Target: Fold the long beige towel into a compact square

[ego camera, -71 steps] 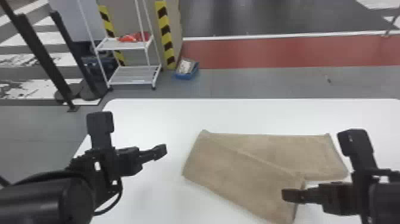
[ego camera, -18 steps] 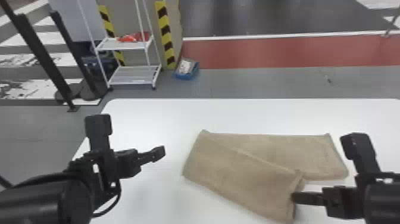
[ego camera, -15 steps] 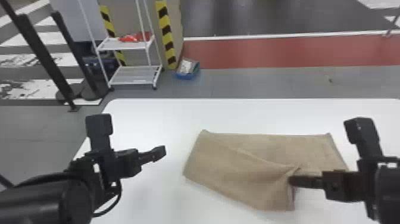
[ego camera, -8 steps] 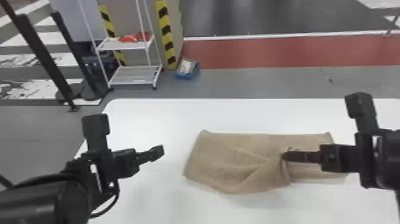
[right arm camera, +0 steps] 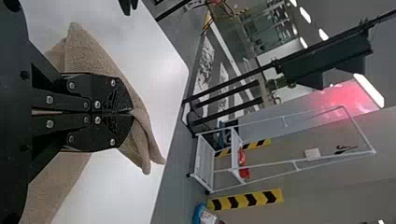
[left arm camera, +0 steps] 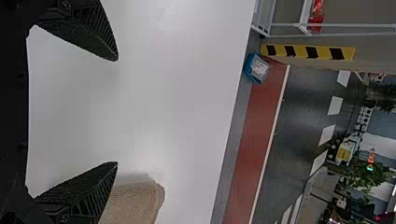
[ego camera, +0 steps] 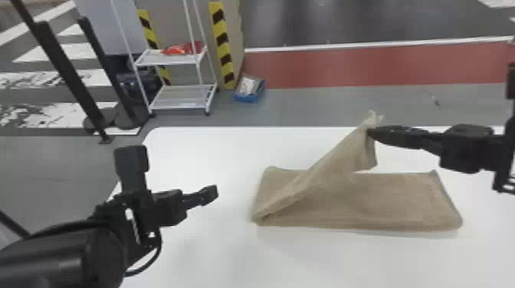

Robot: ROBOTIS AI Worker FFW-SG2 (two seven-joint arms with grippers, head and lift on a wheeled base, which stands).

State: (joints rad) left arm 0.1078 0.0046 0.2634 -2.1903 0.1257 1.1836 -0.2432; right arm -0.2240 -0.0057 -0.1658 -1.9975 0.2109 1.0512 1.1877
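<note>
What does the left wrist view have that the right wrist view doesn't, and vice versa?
Left wrist: the red floor strip and some greenery.
Right wrist: the right gripper, shut on the towel, and a red glow.
Both: towel, table, blue box, striped board, and apparently the left gripper.

The beige towel (ego camera: 383,203) is held up at one end by the right claw (ego camera: 371,132) (creased there); the remainder is laid flat below that claw.
</note>
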